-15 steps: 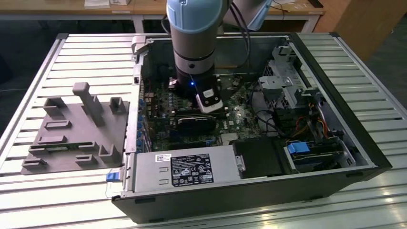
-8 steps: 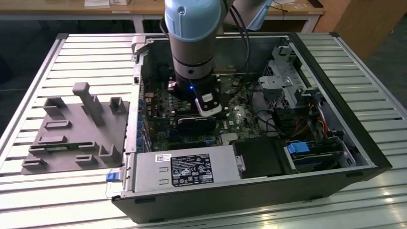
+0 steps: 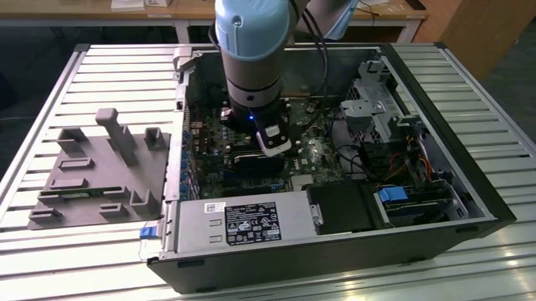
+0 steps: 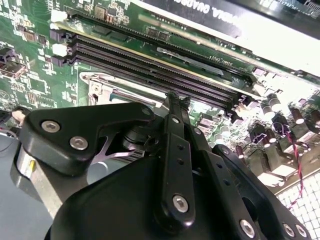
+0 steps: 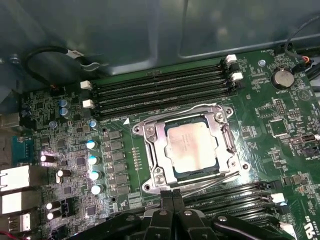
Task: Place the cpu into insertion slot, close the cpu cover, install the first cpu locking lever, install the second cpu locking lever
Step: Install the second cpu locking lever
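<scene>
- The flat square silver-grey cpu (image 5: pixel 192 145) sat in the black-rimmed insertion slot (image 5: pixel 176 172), under the thin silver metal cpu cover (image 5: pixel 155 145).
- The black gripper (image 5: pixel 172 202) was pinched closed, empty, just beside the socket.
- The cover looked stiff and light; its wire levers likely springy, best pressed at their ends.

Open black computer case (image 3: pixel 469 207) sits on a slatted metal table (image 3: pixel 100 69). Grey fixture tray (image 3: pixel 92 182) lies just beside the case on the exterior view's left. Grey power supply (image 3: pixel 243 226) fills the case's near side. Wooden desk (image 3: pixel 84 12) stands far behind.
</scene>
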`<state>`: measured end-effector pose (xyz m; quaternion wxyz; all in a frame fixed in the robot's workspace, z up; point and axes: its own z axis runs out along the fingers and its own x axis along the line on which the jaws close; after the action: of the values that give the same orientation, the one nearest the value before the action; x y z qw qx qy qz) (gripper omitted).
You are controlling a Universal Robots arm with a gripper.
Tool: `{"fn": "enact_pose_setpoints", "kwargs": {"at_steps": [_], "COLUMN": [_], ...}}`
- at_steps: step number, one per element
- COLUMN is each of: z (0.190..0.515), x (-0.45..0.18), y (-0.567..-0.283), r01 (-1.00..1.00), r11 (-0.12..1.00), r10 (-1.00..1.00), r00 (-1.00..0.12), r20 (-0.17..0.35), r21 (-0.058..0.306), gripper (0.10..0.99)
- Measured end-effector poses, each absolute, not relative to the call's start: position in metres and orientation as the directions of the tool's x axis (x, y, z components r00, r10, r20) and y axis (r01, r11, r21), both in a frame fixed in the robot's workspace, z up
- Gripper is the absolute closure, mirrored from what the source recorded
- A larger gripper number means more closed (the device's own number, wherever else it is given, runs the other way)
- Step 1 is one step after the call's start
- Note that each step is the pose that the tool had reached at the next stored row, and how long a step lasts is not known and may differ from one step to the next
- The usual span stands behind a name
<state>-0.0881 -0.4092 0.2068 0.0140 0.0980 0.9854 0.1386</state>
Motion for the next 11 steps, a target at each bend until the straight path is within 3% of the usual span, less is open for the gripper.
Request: {"fn": "enact_pose_setpoints", "kwargs": {"at_steps": [11], "z": [0.2004], "x": [-0.0938], "y": [-0.4122], "r01": [0.162], "r11": [0.938], "r10": [0.176], "r00": [-0.984], "r20": [-0.017], "r21": [0.306], "gripper": [0.98]}}
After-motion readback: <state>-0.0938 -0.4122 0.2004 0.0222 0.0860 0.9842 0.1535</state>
